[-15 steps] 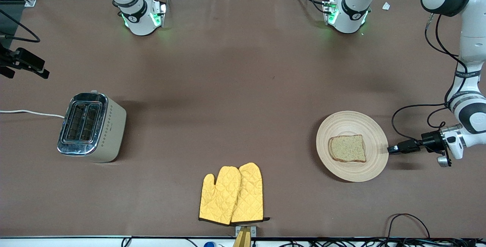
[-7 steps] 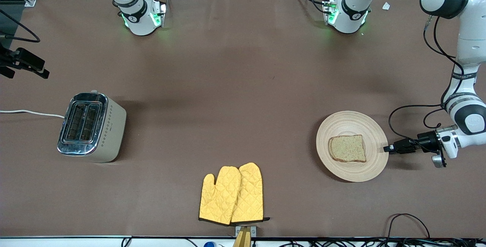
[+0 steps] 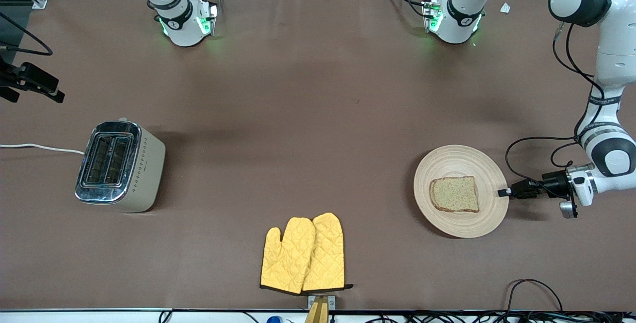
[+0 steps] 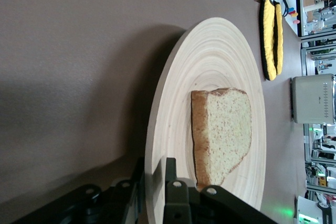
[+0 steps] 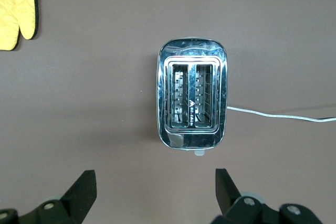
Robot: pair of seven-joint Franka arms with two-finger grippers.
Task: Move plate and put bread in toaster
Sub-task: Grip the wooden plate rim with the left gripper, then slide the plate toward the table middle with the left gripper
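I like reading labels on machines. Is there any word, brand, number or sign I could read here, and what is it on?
None can be read.
Toaster: a small dark mark on its cream side, too small to read.
Toaster slots: a small pale triangle shape, no letters legible.
Left arm's wrist ring: tiny print, too small to read.
Plate, bread, yellow oven mitts: no writing.
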